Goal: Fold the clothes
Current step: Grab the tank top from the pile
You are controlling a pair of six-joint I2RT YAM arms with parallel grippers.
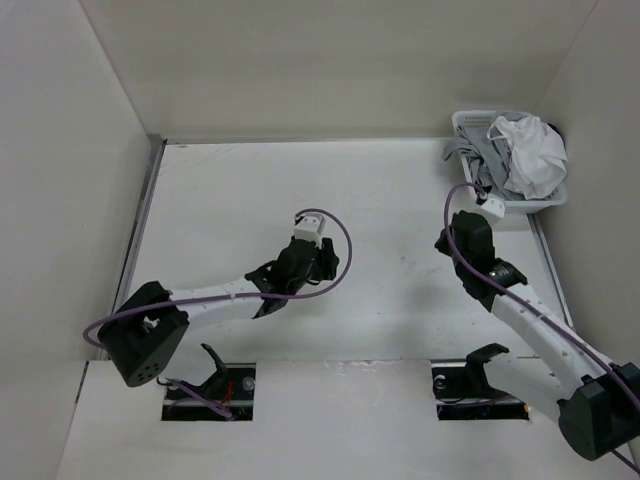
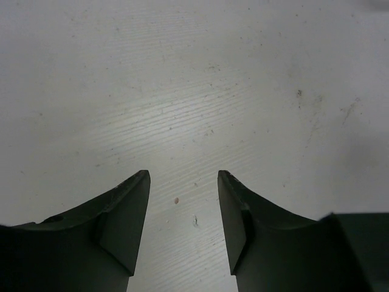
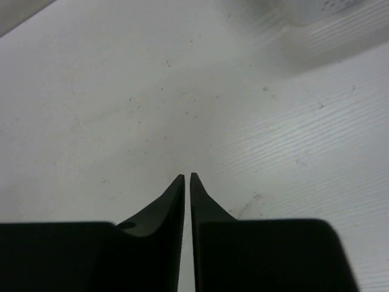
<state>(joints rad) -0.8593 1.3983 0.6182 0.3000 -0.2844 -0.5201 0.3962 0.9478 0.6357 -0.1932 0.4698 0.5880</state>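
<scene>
The clothes (image 1: 532, 156) lie as a crumpled white bundle in the white slatted basket (image 1: 466, 122) at the table's far right corner. My right gripper (image 1: 445, 240) (image 3: 187, 176) hovers over bare table just in front of that basket, its jaws shut with only a thin slit between them and nothing held. A blurred edge of the basket (image 3: 331, 33) shows at the top right of the right wrist view. Near the middle of the table, my left gripper (image 1: 325, 265) (image 2: 182, 174) stands open over bare tabletop with nothing between its fingers.
Grey fabric (image 1: 482, 160) lies in the basket beside the white bundle. White walls enclose the table on the left, back and right. Purple cables loop off both wrists. Two dark cut-outs sit at the near edge by the arm bases.
</scene>
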